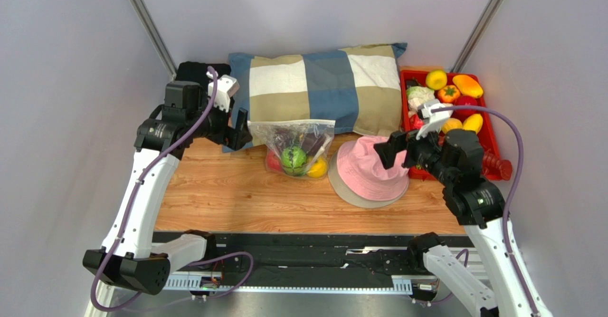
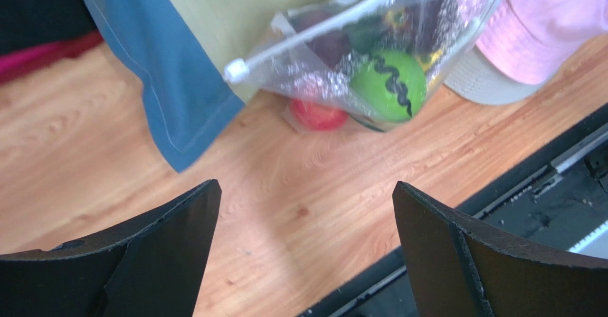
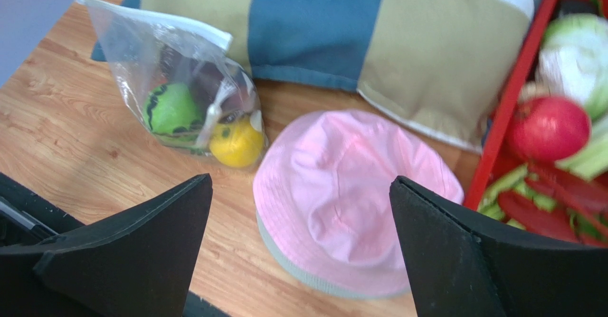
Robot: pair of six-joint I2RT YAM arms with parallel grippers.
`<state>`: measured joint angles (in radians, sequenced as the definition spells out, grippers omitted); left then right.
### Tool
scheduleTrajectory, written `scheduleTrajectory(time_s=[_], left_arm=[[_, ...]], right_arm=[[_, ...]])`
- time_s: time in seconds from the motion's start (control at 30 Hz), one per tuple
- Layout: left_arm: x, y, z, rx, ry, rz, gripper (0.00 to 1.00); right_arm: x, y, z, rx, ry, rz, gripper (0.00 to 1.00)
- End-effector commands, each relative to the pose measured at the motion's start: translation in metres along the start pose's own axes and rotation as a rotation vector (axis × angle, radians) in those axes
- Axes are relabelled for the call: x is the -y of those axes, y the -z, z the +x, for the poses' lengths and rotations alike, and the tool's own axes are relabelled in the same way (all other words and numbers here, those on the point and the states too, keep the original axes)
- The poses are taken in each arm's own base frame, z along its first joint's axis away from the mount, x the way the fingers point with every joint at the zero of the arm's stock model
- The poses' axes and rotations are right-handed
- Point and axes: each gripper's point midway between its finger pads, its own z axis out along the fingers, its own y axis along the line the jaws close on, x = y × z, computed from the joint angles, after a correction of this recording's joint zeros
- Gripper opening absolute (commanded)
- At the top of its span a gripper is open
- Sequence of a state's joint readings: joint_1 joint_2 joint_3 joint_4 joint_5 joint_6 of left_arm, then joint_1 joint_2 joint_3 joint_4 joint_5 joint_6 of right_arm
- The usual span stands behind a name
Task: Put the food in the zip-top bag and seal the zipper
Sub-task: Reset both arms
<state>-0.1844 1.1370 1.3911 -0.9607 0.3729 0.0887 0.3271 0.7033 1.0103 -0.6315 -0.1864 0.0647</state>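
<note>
The zip-top bag (image 1: pixel 298 144) stands on the wooden table, leaning on the pillow, with nothing holding it. Its zipper (image 1: pixel 291 123) runs straight along the top edge. Inside lies food: a green toy (image 1: pixel 292 159), a yellow one (image 1: pixel 317 167), a red one (image 1: pixel 272 161) and something dark purple. In the left wrist view the bag (image 2: pixel 428 17), zipper (image 2: pixel 321 32) and green toy (image 2: pixel 389 85) lie ahead of my open left gripper (image 2: pixel 305 186). My right gripper (image 3: pixel 300 179) is open over the pink hat (image 3: pixel 350 189), to the right of the bag (image 3: pixel 135 53). More food (image 1: pixel 436 79) fills the red tray (image 1: pixel 492 142).
A checked pillow (image 1: pixel 321 89) lies across the back of the table. The pink hat (image 1: pixel 371 171) sits between bag and tray. A dark cloth (image 1: pixel 193 71) lies behind the left arm. Grey walls close in both sides, and a black rail (image 1: pixel 307 249) runs along the near edge.
</note>
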Motion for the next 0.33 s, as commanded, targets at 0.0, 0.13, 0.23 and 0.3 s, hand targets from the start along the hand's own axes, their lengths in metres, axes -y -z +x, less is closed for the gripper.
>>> scheduleTrajectory(time_s=[0.0,0.13,0.23,0.3], left_arm=[[0.008,0.018,0.026,-0.025,0.074,-0.001,0.99],[-0.001,0.03,0.043,-0.02,0.074,-0.079,0.99],[-0.004,0.041,0.05,0.019,0.062,-0.129,0.99],[-0.007,0.049,0.051,0.044,0.052,-0.163,0.99]], right_arm=[[0.011,0.027,0.041,-0.104,-0.126,0.091,1.0],[0.013,0.045,0.037,-0.061,-0.117,0.117,1.0],[0.016,0.056,0.031,-0.035,-0.102,0.141,1.0],[0.017,0.06,0.028,-0.021,-0.084,0.149,1.0]])
